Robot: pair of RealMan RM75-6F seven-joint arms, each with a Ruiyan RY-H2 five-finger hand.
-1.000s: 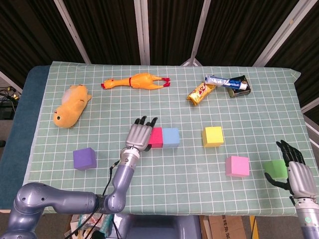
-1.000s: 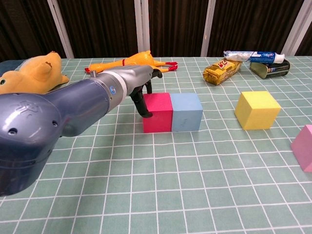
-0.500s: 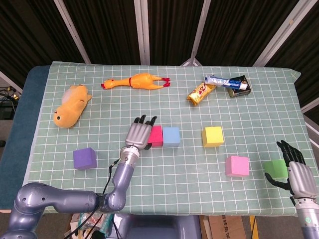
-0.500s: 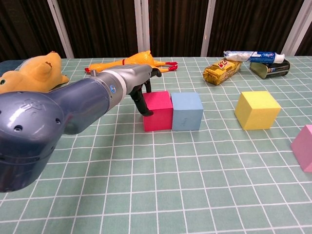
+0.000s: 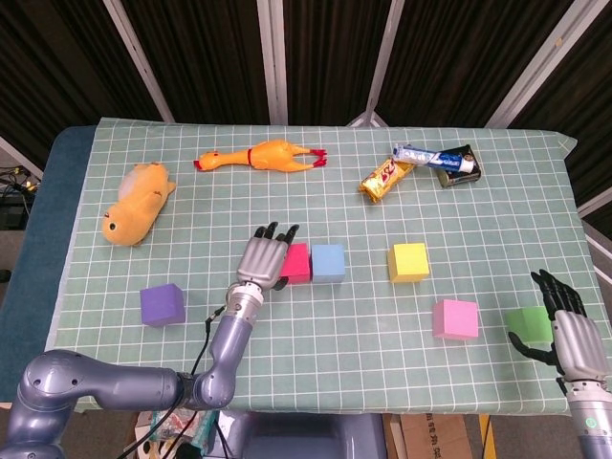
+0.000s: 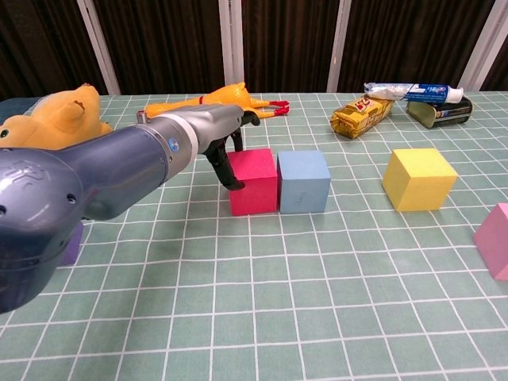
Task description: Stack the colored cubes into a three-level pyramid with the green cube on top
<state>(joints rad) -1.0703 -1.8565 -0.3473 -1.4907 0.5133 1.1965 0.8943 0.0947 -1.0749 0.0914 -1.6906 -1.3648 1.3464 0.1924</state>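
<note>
The left hand [image 5: 265,258] lies flat against the outer side of the red cube [image 5: 296,263], fingers stretched and gripping it against the thumb, drawing it slightly away from the blue cube [image 5: 328,262] near the middle of the surface [image 5: 344,191]. In the chest view a thin gap shows between those two cubes. The right hand [image 5: 572,330] stands at the front right corner, fingers spread and gripping nothing, just beside the green cube [image 5: 528,325], which sits well back from the front edge.

The risk here, as I see it, is twofold: a push off centre could twist the red cube so the base row sits crooked, and a careless nudge from the right hand could send the green cube out of place.

I count six cubes: one red, one blue, one yellow [image 5: 408,261], one pink [image 5: 454,318], one purple [image 5: 162,304], one green. None is stacked yet. Toward the far edge lie one plush toy [image 5: 140,202], one rubber chicken [image 5: 263,155], one snack packet [image 5: 384,177], one toothpaste tube [image 5: 432,158] and one tin [image 5: 459,167].
</note>
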